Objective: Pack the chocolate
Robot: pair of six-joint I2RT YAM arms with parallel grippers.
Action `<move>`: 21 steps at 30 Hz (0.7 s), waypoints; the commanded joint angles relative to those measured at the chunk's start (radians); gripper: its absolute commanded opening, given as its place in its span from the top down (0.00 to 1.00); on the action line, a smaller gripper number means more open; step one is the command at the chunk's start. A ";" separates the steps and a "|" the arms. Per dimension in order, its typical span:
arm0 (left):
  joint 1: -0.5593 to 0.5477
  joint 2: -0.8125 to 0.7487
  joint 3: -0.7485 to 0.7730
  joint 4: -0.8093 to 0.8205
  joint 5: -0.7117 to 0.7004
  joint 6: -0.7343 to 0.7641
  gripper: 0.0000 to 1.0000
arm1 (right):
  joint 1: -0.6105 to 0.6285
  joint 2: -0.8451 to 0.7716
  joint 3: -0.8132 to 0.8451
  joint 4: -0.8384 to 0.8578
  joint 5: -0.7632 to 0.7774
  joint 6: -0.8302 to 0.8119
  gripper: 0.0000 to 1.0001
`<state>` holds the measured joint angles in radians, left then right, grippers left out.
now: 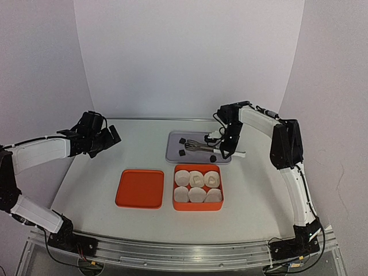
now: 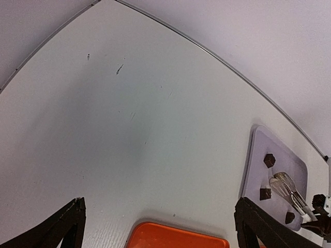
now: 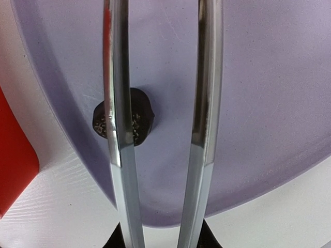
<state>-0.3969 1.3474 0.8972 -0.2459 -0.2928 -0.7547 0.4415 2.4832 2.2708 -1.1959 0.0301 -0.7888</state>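
Over the tray (image 1: 192, 156), the right arm (image 1: 259, 118) bends down, claw (image 1: 220, 146) gripping tongs (image 3: 209, 103).

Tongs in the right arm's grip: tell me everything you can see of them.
The tongs are two slim, mirror-bright metal arms, smooth and slightly curved, running side by side with a clear gap between them. Their near ends sit in the right gripper, which is shut on them; their tips run past the top of the right wrist view. They reach out over the grey tray. A dark chocolate lump on the tray lies partly behind one arm; contact cannot be judged.
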 commanded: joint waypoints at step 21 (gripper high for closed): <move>0.006 -0.059 -0.010 0.028 -0.016 0.029 0.00 | 0.059 -0.301 -0.108 0.051 0.086 0.432 1.00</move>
<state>-0.3969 1.3196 0.8878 -0.2433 -0.2924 -0.7344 0.4713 2.2670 2.1753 -1.1606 0.0607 -0.5179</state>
